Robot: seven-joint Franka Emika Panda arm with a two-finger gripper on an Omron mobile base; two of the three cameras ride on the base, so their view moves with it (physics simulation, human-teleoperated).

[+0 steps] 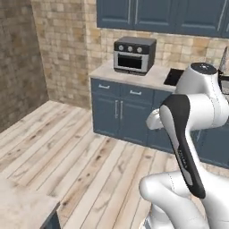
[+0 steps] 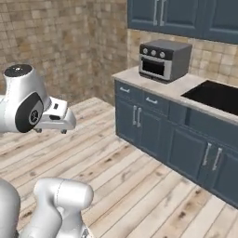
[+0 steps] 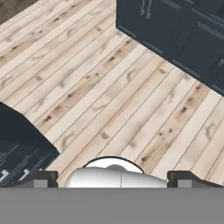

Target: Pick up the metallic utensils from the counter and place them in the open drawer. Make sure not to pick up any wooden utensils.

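Counter (image 1: 20,208) is what we find in the left base view, a pale slab corner at the lower left, well apart from our arm at the right; we cannot make out any utensils on it. In the right base view our hand (image 2: 55,118) hangs over bare floor, far from the cabinets. In the hand view our gripper (image 3: 111,178) stands wide open and empty, facing floorboards (image 3: 109,87), so we judge the utensils lie off to our left.

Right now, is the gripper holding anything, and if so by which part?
Nothing is held. In the hand view the gripper is open, its two dark fingertips standing far apart with only bare wooden floor beyond them.
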